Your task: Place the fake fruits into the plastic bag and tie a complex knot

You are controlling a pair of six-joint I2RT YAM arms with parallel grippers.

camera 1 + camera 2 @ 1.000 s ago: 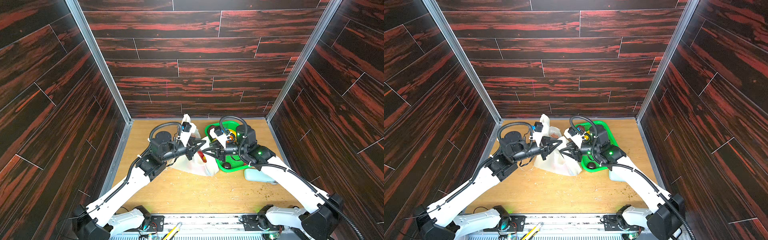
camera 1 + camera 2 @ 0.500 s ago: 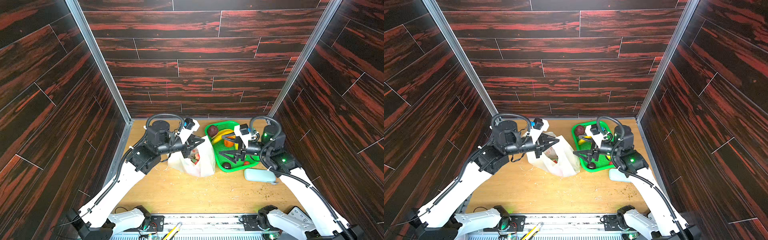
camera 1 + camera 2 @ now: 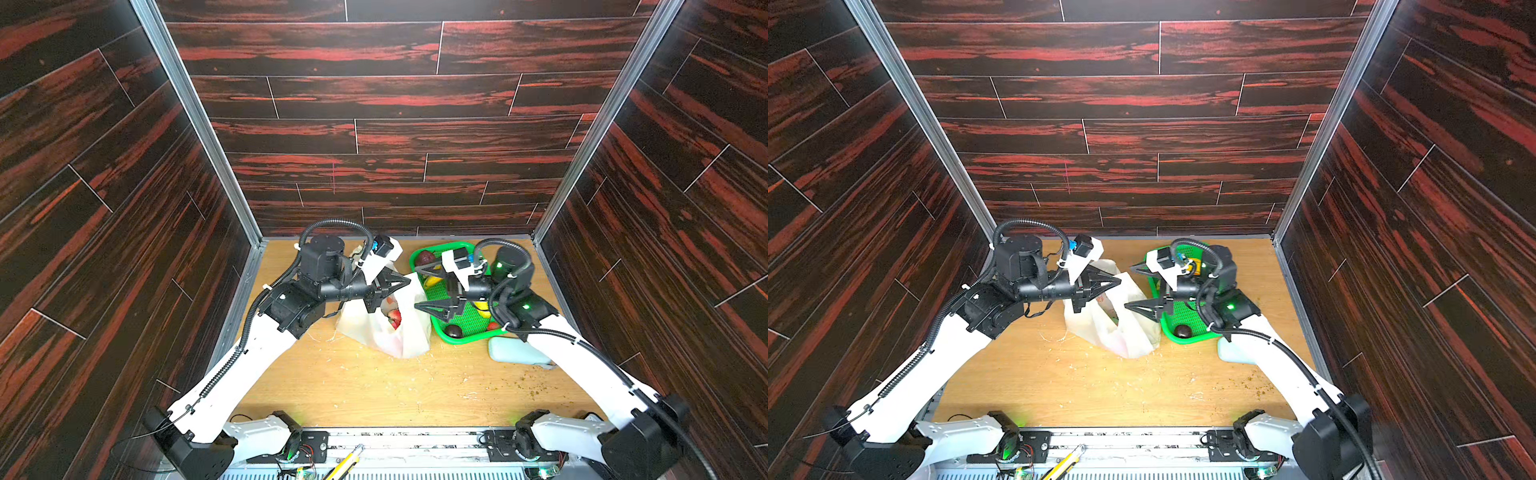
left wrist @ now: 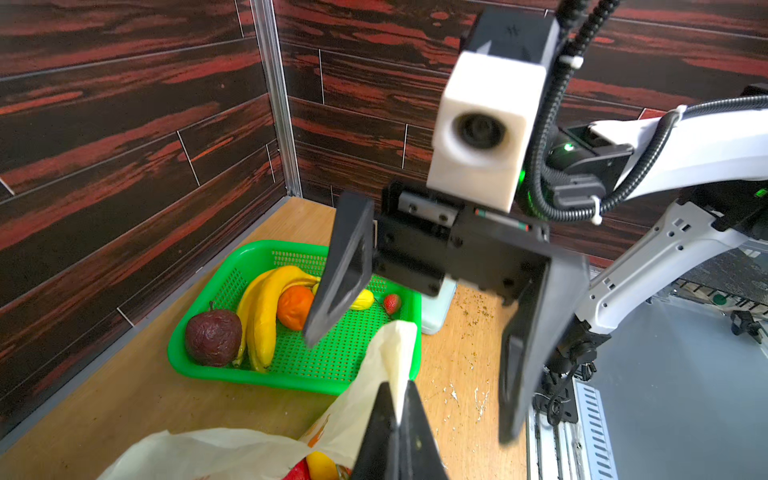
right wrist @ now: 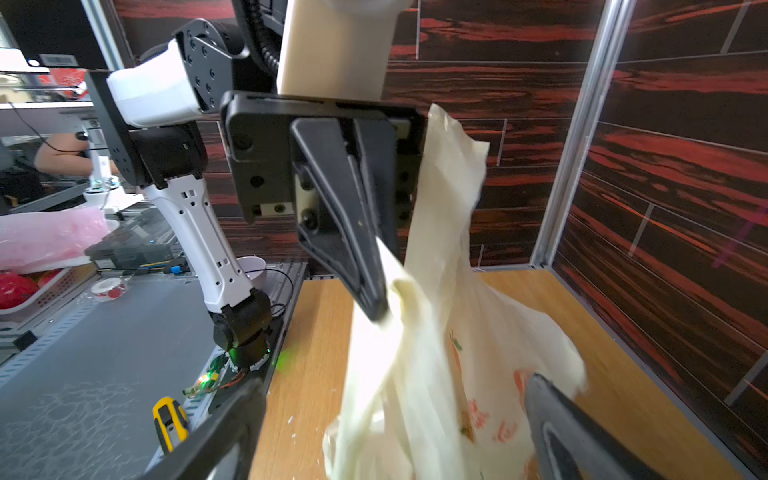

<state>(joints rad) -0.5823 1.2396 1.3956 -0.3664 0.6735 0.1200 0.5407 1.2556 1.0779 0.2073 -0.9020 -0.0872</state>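
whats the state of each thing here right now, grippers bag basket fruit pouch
left gripper: shut on the plastic bag's top edge, holding it up
right gripper: open, empty, beside the bag
plastic bag: partly lifted, untied, red fruit inside
green basket: flat on the table, holding bananas, orange, lemon, strawberry, dark purple fruit
blue pouch: lying flat beside the basket

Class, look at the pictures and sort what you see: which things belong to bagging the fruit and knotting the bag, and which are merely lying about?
Belongs to the job: plastic bag, pinched by the left gripper; open right gripper; bananas, orange, strawberry and dark purple fruit, in the green basket.

Lying about: pale blue pouch; yellow utility knife.
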